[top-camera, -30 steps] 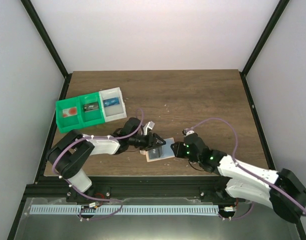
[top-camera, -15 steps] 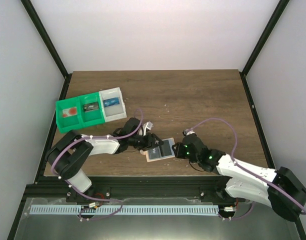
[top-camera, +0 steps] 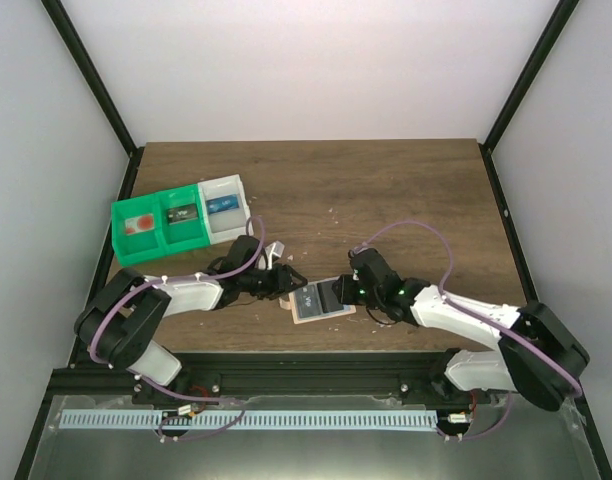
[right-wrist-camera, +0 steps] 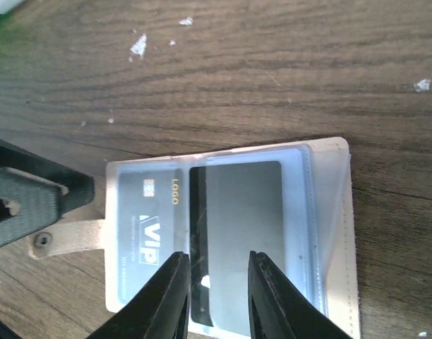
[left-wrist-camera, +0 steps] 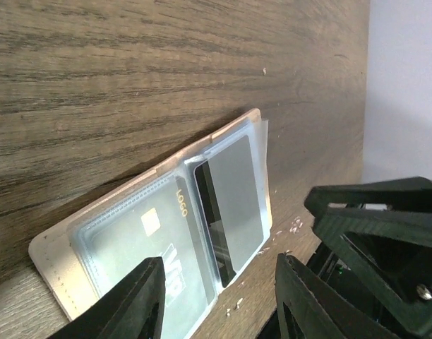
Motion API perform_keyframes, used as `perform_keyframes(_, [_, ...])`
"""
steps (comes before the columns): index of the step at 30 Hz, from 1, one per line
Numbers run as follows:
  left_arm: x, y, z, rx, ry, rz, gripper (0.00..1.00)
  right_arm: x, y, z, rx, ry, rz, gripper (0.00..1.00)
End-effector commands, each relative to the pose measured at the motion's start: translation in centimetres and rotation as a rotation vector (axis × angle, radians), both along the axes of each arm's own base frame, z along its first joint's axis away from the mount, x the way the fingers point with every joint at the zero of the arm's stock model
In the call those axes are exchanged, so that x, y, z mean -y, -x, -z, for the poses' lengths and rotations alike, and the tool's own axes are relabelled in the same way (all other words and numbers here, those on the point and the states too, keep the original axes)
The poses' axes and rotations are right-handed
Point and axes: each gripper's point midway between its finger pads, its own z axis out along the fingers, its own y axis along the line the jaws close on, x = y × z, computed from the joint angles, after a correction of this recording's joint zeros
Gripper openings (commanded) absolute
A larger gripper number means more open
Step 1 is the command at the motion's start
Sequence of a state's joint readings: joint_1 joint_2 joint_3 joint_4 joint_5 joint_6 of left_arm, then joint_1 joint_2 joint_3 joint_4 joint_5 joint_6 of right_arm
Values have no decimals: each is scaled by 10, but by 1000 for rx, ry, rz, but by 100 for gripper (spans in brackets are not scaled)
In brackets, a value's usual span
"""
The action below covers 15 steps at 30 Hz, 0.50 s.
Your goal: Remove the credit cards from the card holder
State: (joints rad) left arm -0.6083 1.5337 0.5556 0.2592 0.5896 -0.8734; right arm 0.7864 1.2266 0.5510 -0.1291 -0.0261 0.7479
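Currently, the card holder (top-camera: 321, 302) is lying opened flat on the wooden surface (top-camera: 406, 190), near its front edge and between the two arms. Its clear pockets are facing up. Two credit cards (left-wrist-camera: 166, 254) are sitting in those pockets side by side. One is a dark card (right-wrist-camera: 147, 233) printed "VIP" and "LOGO" with a small chip. The other is a grey card (right-wrist-camera: 244, 233) carrying a black stripe along one long edge. Both are lying within the holder's outline; whether the grey one is partly out of its pocket cannot be determined.

The left claw (left-wrist-camera: 219, 272) is standing open, fingers well apart, low at the holder's edge on the side where the tan tab (right-wrist-camera: 68, 236) is sticking out. In the right wrist view one of its black fingers is lying just beside that tab; contact is not confirmed.

The right claw (right-wrist-camera: 217, 258) is reaching in from the opposite side, fingers narrowly parted over the striped edge of the grey card. Whether it is pinching anything cannot be told.

A green bin (top-camera: 156, 225) and a white bin (top-camera: 226, 205) are standing together at the far left, well apart from the holder.
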Motion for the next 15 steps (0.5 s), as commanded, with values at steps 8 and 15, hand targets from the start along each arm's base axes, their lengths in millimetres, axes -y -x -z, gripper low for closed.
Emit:
perform_keyframes(8, [13, 6, 2, -8, 62, 76, 43, -10, -1, 21, -89, -33, -51, 23])
perform_keyframes(15, [26, 13, 12, -31, 44, 116, 41, -3, 5, 46, -149, 22, -42, 22])
